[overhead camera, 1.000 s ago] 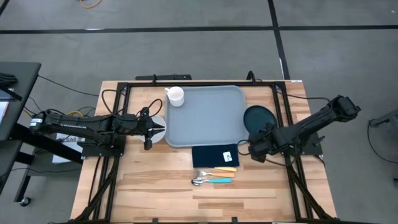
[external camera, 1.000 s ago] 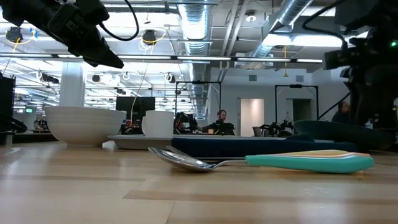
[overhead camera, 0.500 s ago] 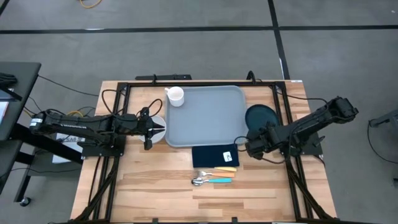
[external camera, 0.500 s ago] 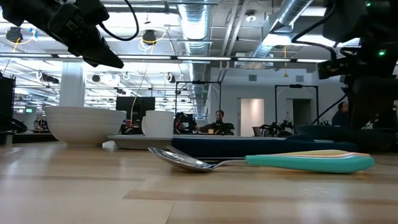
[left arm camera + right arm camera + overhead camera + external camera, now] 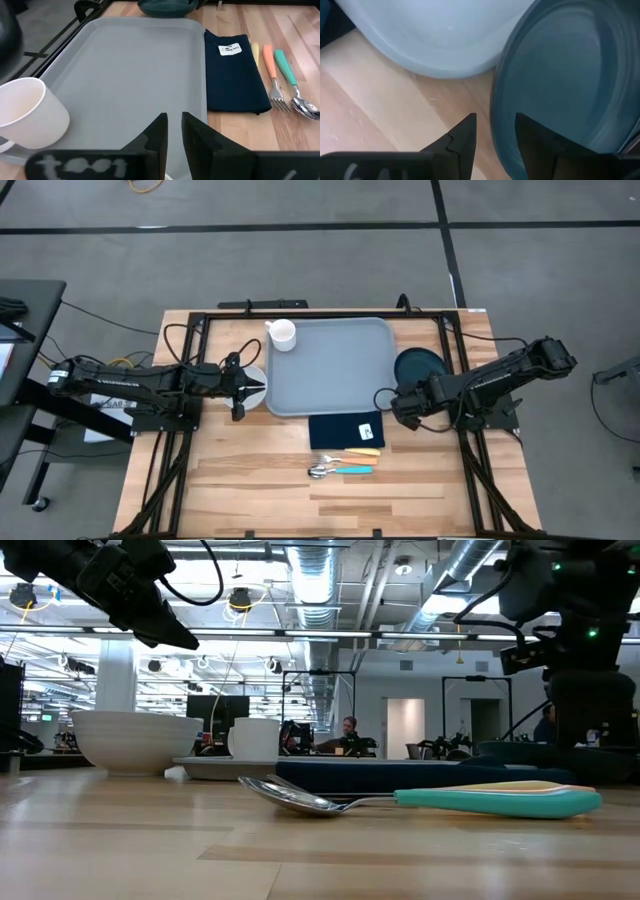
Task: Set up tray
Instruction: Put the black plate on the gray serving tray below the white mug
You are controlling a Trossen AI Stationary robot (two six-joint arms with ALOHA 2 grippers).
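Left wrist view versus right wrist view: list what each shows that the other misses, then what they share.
Only the left wrist view shows the white cup, the fork and the spoon. Only the right wrist view shows the right end effector, open, at the teal plate's near rim. Both show the tray, the navy napkin and the teal plate.

The right gripper (image 5: 494, 137) is hanging low over the wooden counter (image 5: 385, 107), its jaws standing apart astride the dark teal plate's (image 5: 570, 85) rim, beside the tray's (image 5: 440, 35) rounded corner.
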